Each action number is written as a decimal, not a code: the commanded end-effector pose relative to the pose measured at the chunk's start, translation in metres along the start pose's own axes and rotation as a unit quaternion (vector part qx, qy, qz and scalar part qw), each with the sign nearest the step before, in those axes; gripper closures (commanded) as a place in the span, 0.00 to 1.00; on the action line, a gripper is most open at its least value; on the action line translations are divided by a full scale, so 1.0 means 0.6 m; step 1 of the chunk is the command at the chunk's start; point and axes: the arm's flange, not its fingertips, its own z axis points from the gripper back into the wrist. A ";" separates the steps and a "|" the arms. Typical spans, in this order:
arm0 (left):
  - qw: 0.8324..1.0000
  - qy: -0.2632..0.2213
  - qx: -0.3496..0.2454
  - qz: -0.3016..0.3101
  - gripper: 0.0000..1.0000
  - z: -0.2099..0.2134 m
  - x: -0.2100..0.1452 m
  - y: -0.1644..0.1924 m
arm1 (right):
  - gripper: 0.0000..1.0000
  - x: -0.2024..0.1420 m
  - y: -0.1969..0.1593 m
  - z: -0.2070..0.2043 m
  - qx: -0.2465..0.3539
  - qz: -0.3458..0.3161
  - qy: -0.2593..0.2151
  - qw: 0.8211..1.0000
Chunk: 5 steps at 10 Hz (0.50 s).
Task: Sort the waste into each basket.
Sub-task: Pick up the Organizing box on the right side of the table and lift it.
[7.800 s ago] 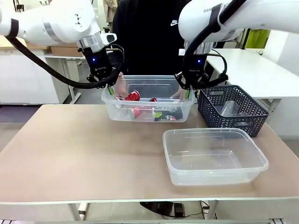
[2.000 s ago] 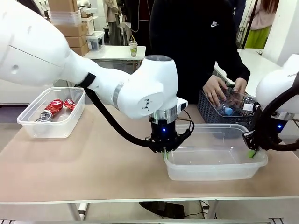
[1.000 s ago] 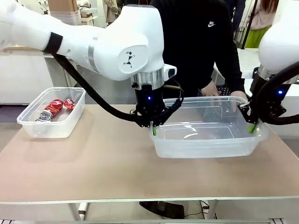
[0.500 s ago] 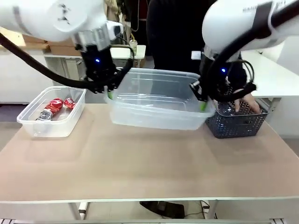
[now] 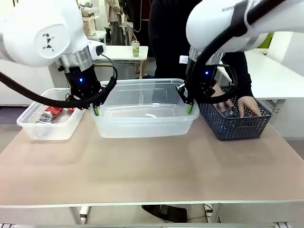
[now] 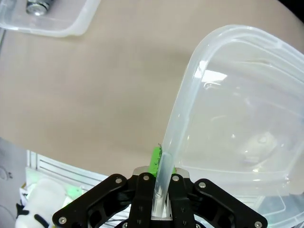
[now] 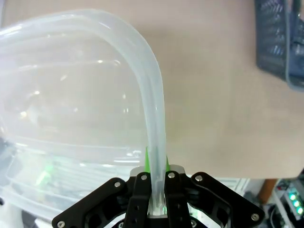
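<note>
We've got both sets of jaws pinched tight on the big clear tub: the left gripper is on one end rim and the right gripper on the other, with the tub slung between them. Just outside the left gripper sits the small clear tub holding red-and-silver cans. Past the right gripper, a person's hand is in the dark lattice basket, and up close the wrist views give us the rim clamped between green pads.

The big clear tub is empty and level, over the middle of the bench. The left tool and the right tool pinch its rim, one at each end. A small clear tub sits at the left, with red cans lying inside.
</note>
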 end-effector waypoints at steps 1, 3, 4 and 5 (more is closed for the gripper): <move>1.000 -0.016 0.016 -0.008 0.96 -0.028 0.008 0.016 | 0.97 -0.013 -0.034 0.001 0.020 -0.069 0.066 0.995; 1.000 -0.002 0.029 -0.007 0.96 -0.058 0.004 0.003 | 0.97 -0.034 -0.047 -0.005 0.024 -0.115 0.084 0.989; 1.000 0.001 0.029 -0.010 0.96 -0.056 -0.001 -0.005 | 0.97 -0.042 -0.049 -0.011 0.023 -0.116 0.088 0.989; 0.999 0.000 0.043 -0.012 0.96 -0.053 -0.004 -0.016 | 0.97 -0.044 -0.052 -0.018 0.026 -0.118 0.092 0.988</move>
